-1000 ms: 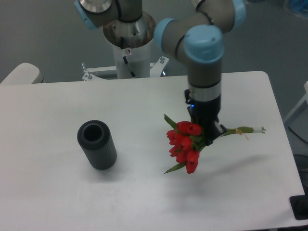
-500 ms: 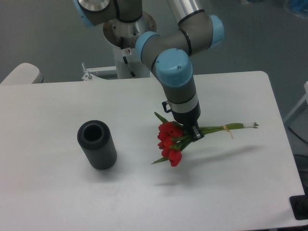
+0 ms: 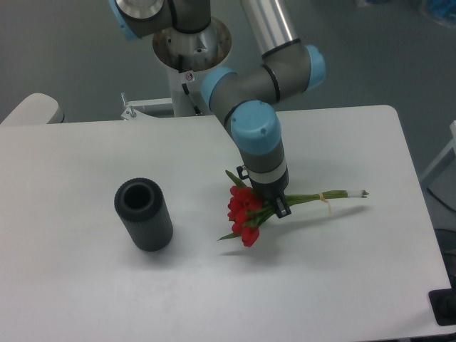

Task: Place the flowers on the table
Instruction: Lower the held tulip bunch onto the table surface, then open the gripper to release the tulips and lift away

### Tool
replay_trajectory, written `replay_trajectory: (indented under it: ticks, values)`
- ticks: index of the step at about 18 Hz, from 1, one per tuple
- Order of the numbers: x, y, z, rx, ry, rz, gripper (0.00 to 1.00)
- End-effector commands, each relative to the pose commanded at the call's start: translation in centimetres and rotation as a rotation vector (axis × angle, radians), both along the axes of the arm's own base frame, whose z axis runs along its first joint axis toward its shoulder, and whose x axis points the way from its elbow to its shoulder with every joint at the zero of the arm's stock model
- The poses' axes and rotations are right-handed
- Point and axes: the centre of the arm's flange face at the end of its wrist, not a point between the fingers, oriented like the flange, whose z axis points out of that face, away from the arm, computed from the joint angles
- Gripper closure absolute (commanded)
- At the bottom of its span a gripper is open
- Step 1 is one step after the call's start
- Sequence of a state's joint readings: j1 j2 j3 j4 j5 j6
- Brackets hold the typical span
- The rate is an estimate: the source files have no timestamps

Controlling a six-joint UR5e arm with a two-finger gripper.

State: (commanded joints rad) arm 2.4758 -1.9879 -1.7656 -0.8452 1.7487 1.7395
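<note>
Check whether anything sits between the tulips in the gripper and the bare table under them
Nothing visible does. The gripper holds the tulips over bare white table. The dark ribbed vase stands apart, well off on the blossom side.

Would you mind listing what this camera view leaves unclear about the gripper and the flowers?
- Gripper: its fingers are partly hidden by the wrist above and the flowers; the grip on the stems can still be seen.
- Flowers: whether they touch the table is unclear from this single high view.
- Vase: its dark inside is unreadable.
- Band: too small for detail.
</note>
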Motion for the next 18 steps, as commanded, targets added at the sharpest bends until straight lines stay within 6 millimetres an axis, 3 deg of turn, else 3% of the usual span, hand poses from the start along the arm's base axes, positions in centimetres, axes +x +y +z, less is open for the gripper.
replay_trajectory:
  ticks: [3,4,9,10,15,18]
  values:
    - [0.0,0.0,-0.5,-0.003,-0.009,0.001,0.72]
    - [0.0,0.0,-0.5,-0.003,-0.009,0.001,0.64]
    - [-0.6,0.5,0.9,0.018,0.015,0.001,0.04]
    - [-0.8,0.6,1.8,0.027,0.027,-0.001,0.0]
    - [-1.7,0.9,7.1,0.147,0.052,0.031,0.0]
    - [-3.3,0.6,10.4,0.22,0.051,0.095,0.0]
